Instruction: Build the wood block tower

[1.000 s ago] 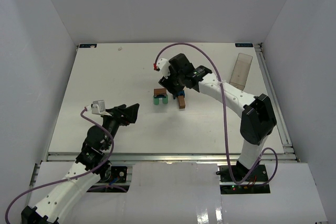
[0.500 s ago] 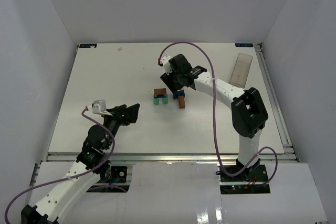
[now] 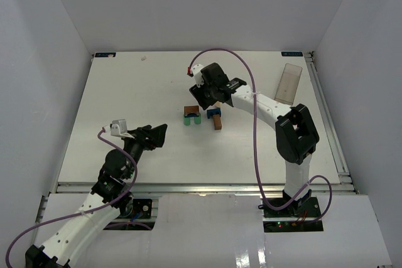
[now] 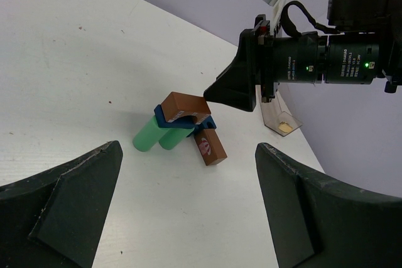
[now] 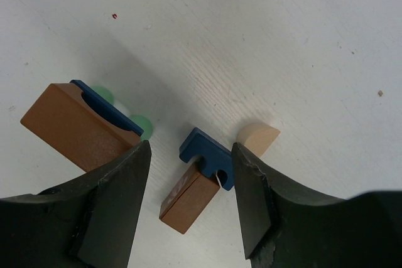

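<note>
Near the middle of the counter [image 3: 119,92] two green cylinders [image 4: 152,136] stand upright, side by side with a gap between them. A blue piece [image 4: 171,121] rests across them, and a brown arch [image 4: 183,105] sits on top of it. Just beside this stack, toward the counter's right edge, a brown brick [image 4: 210,147] lies flat. A second blue piece [image 5: 206,151], notched, overlaps the brick's far end; whether it rests on the brick or only against it cannot be told. A tan piece [image 5: 259,137] with one rounded side lies just beside that blue piece, apart from the brick. The right pincer [image 5: 191,149] hangs over the brick and the second blue piece, clear of every block, its fingers [image 5: 116,211] partly apart and gripping nothing. The left pincer [image 3: 157,134] hovers over the near left part of the counter, well apart from the blocks, spread wide and holding nothing. A clear box [image 3: 289,84] lies near the far right corner.
</note>
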`<state>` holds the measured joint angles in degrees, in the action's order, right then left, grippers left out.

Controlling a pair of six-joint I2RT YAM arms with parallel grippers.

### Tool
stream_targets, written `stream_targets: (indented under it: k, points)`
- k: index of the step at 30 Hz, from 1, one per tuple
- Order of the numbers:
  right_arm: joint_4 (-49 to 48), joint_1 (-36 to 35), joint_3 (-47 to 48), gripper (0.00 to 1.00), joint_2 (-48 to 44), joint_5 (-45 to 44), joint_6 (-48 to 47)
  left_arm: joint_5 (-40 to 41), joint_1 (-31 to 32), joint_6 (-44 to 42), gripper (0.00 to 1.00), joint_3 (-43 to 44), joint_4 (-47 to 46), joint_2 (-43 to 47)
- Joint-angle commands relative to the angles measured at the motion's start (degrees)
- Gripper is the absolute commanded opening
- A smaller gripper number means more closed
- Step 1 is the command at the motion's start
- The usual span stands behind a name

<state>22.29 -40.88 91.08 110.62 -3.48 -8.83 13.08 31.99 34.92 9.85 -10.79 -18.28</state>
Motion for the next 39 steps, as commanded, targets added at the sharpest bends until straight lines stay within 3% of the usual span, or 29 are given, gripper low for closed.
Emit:
stream_targets:
  k: [1, 16, 39]
  points:
    - [-2.3, 0.2, 3.0, 0.61, 0.4, 0.9, 1.1, -0.2, 0.0, -0.6, 0.98, 0.0, -0.6, 0.0]
    - [-2.4, 0.3, 0.9, 0.59, -0.5, -3.7, 4.0, -0.1, -0.1, -0.6, 0.98, 0.0, -0.3, 0.3]
    - [-4.4, 0.2, -3.5, 0.57, -2.9, 0.6, 7.4, -0.1, -0.1, -0.5, 0.98, 0.0, -0.1, 0.6]
